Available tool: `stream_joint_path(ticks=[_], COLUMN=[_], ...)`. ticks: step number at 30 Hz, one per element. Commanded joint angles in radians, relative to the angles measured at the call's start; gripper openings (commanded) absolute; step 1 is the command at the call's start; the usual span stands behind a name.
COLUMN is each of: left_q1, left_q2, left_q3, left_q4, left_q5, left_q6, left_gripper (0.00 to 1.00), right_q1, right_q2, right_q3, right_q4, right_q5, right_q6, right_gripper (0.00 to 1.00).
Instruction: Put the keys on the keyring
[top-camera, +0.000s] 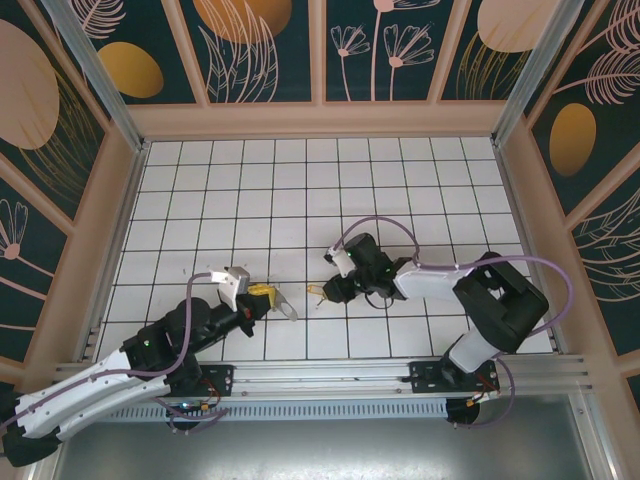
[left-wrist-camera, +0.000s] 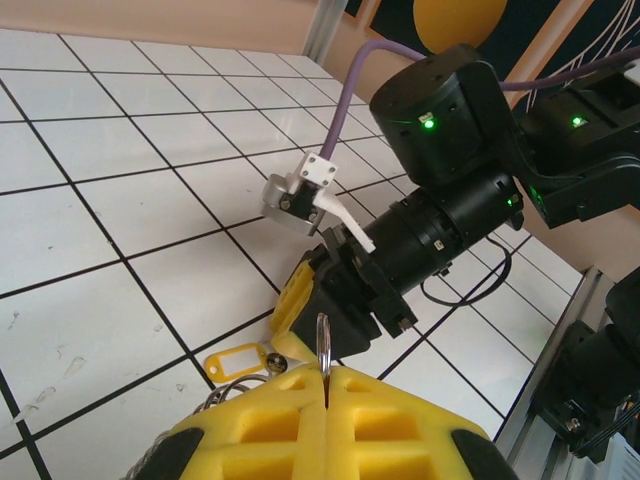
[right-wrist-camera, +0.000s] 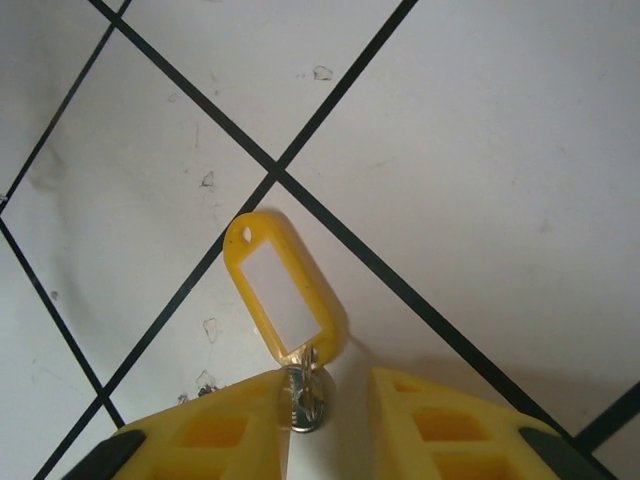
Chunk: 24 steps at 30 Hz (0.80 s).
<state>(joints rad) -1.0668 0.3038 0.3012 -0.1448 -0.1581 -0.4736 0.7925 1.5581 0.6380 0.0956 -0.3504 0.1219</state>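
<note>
My left gripper is shut on a thin silver keyring, which stands edge-on out of its yellow fingertips. Silvery rings and a chain hang from that grip, seen as wire loops low on the left in the left wrist view. A key with a yellow tag lies flat on the tile. Its round metal head sits between the fingers of my right gripper and leans on the left pad. Those jaws stand apart. The two grippers face each other closely.
The right arm's black wrist and its purple cable loom just beyond the left fingers. The white tiled floor stretches behind both arms to the patterned walls. A metal rail runs along the near edge.
</note>
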Motion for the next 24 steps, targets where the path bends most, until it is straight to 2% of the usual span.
stream_joint_path(ticks=[1, 24], left_q1=[0.002, 0.002], left_q2=[-0.003, -0.009], left_q3=[0.016, 0.02], left_q4=[0.06, 0.063], left_q5=[0.007, 0.012], left_q6=[0.023, 0.028], left_gripper=[0.0, 0.0], right_q1=[-0.003, -0.004], right_q2=[-0.038, 0.027], right_q3=[-0.036, -0.045], right_q4=[0.084, 0.11], right_q5=[-0.043, -0.035], right_q6=[0.045, 0.05], right_gripper=[0.3, 0.27])
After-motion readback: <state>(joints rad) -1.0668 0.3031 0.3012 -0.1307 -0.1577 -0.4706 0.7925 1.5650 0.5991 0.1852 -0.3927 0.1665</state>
